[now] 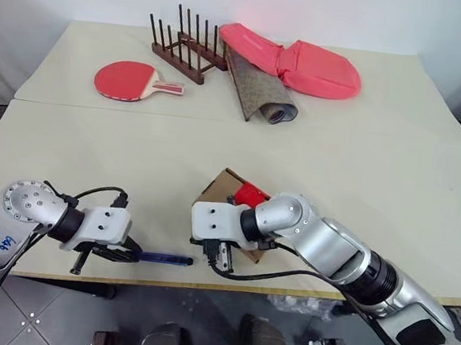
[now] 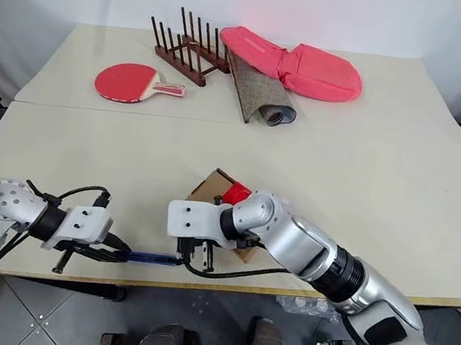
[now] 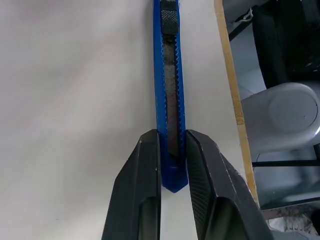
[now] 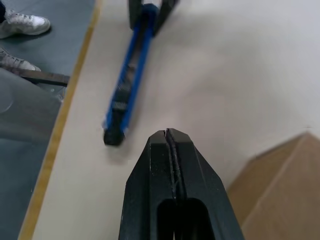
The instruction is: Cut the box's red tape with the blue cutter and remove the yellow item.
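The job has only just begun. The left gripper (image 1: 126, 251) has its fingers (image 3: 142, 192) closed on the front end of the blue cutter (image 1: 165, 258). The cutter lies flat on the desk (image 1: 363, 179), close to the front edge, and its far end points toward the right gripper (image 1: 222, 257). So the cutter is held, but it looks like it is not lifted yet.

The right gripper hangs just past the back end of the cutter. Its fingers (image 4: 172, 160) are pressed tight together and hold nothing. It is not touching the cutter in the wrist view.

The box (image 1: 222, 187) sits on the desk right behind the right gripper, partly hidden by that arm. The red tape (image 1: 250, 194) shows as a bright red patch on the box. It looks whole, so I think no cut has been made. The box looks closed, and I cannot see the yellow item.

What is left, I think: lift the cutter, bring its tip to the red tape, slice it, open the flap and take the yellow item out. The right gripper may need to hold the box so it does not slide.

At the back of the desk lie a red paddle (image 1: 127, 80), a wooden rack (image 1: 187, 44), a rolled mat (image 1: 257, 88) and a pink cloth (image 1: 297, 61). They are well apart from the work.
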Tool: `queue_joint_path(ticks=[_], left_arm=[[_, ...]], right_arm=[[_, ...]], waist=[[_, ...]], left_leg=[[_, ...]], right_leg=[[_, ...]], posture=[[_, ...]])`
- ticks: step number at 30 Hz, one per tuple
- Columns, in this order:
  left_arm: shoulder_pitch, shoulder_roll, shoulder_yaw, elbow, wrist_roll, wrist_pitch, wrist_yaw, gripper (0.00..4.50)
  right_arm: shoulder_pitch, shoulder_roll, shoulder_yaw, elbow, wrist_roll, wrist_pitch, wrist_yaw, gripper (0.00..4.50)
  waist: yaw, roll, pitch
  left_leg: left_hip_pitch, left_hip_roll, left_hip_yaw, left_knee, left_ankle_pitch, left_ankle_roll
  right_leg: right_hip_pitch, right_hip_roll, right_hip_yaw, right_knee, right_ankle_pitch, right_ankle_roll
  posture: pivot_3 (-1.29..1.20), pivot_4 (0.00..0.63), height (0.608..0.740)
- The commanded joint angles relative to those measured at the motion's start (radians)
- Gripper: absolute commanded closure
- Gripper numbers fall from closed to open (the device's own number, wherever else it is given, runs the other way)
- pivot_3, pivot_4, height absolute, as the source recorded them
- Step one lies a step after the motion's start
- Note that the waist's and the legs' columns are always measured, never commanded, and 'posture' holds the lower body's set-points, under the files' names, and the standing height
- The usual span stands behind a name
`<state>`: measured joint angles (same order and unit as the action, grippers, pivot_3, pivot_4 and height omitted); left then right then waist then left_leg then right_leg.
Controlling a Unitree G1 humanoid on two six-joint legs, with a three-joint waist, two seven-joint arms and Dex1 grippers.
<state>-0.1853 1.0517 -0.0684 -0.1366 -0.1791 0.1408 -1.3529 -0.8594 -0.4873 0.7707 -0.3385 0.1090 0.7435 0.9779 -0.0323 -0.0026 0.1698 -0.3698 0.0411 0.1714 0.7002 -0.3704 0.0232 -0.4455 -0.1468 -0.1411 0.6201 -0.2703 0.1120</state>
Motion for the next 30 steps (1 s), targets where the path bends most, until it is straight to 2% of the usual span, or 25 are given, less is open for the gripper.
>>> queue_joint_path(ticks=[1, 11, 16, 23, 30], left_arm=[[0.01, 0.015, -0.018, 0.006, 0.032, 0.013, 0.008, 4.06], [0.046, 0.024, -0.009, -0.061, 0.011, 0.092, 0.013, 4.06], [0.08, 0.034, 0.008, -0.105, -0.012, 0.123, 0.009, 4.06], [0.115, 0.051, 0.026, -0.119, -0.02, 0.126, 0.0, 4.06], [0.135, 0.074, 0.045, -0.111, -0.028, 0.121, -0.009, 4.06]], right_arm=[[-0.012, 0.012, 0.022, 0.014, -0.026, -0.035, 0.042, 4.47], [-0.082, 0.023, 0.058, 0.046, -0.122, -0.156, 0.143, 4.47], [-0.096, 0.048, 0.041, -0.031, -0.09, -0.118, 0.197, 4.47], [-0.068, 0.08, 0.115, -0.022, -0.167, -0.142, 0.189, 4.47], [-0.065, 0.095, 0.183, 0.081, -0.292, -0.265, 0.175, 4.47]], waist=[[0.0, 0.0, 0.0], [-0.002, 0.0, 0.0], [-0.003, 0.0, 0.0], [-0.005, 0.0, 0.0], [-0.022, 0.0, 0.0]], left_leg=[[0.0, 0.0, 0.0, 0.0, 0.0, 0.0], [0.002, 0.0, 0.002, 0.0, 0.0, 0.0], [0.002, 0.001, 0.002, 0.0, 0.0, 0.0], [0.002, 0.004, 0.002, 0.0, -0.002, -0.003], [0.002, 0.007, 0.003, 0.0, -0.002, -0.005]], right_leg=[[0.0, 0.0, 0.0, 0.0, 0.0, 0.0], [0.0, 0.0, 0.002, 0.001, 0.0, 0.0], [0.0, 0.001, 0.003, 0.001, 0.0, -0.001], [-0.001, 0.004, 0.002, 0.001, -0.001, -0.002], [-0.001, 0.007, 0.002, 0.002, -0.003, -0.005]], posture=[[0.0, 0.15, 0.74], [0.0, 0.15, 0.74], [0.0, 0.15, 0.74], [0.0, 0.15, 0.74], [0.0, 0.15, 0.74]])
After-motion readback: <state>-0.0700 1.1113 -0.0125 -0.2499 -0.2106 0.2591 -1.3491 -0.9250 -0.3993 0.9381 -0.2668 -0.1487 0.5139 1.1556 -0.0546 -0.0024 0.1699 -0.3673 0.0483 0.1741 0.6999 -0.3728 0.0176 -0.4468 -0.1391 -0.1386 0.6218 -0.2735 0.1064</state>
